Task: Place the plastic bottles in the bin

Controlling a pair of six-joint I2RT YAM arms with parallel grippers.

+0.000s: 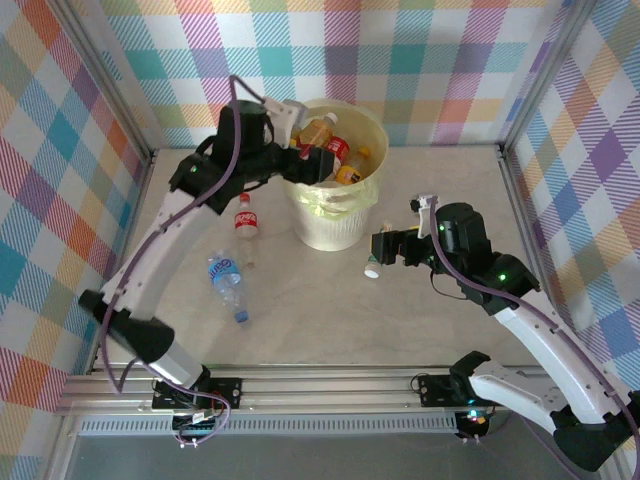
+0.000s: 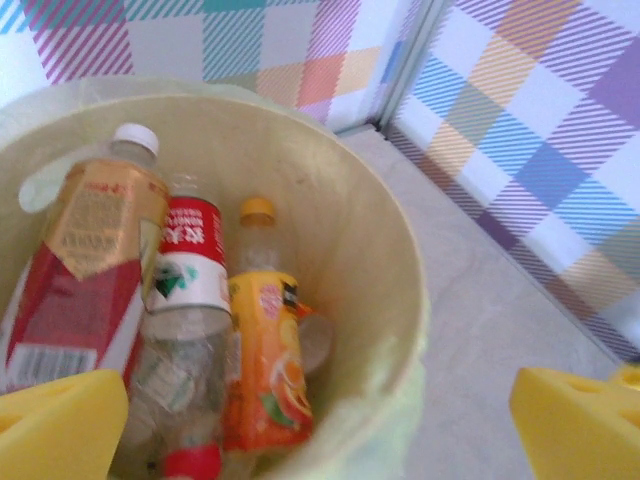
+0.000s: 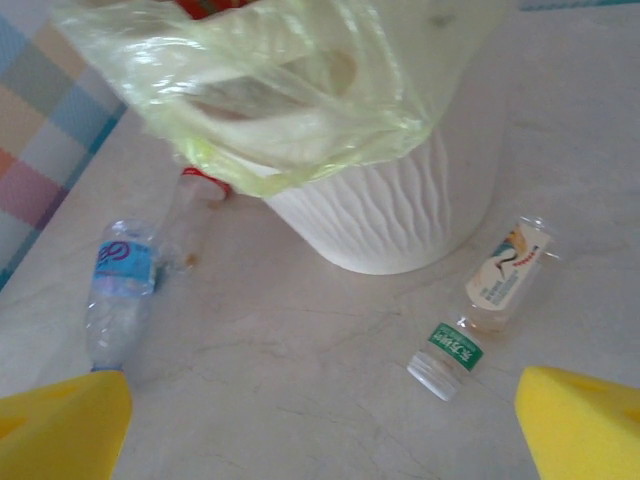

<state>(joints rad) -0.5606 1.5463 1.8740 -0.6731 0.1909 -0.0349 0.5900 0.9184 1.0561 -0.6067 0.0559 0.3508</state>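
Top external view, nearest the bases: the blue bottle [image 1: 226,280] lies flat on the table [image 1: 330,330], well left of the bin [image 1: 330,228]. A touch further out, the right gripper [image 1: 380,245] hangs well up with fingers spread wide and nothing between them, and the white-cap bottle [image 1: 371,269] lies below it. From the right wrist that bottle [image 3: 495,290] is on its side, cap toward the gripper [image 3: 320,430], base close to the bin's ribbed wall [image 3: 400,200]. It looks empty, so I'd judge it light, thin-walled, easy to crush, and round enough to roll away. The best hold is likely across the labelled middle, squeezed gently. There is open table on the near side, but the bin wall sits right behind it and the liner [image 3: 290,100] sags over the rim. Further left, the red bottle [image 1: 245,218] lies beside the bin. Then the left gripper [image 1: 316,160] sits over the bin's near-left rim. Its wrist view shows the fingers [image 2: 60,420] wide apart and empty, looking down on three bottles [image 2: 265,360] already inside. That arm crowds the left rim, so the right side looks the freer way in. The checked walls [image 1: 420,70] close off the far edge.
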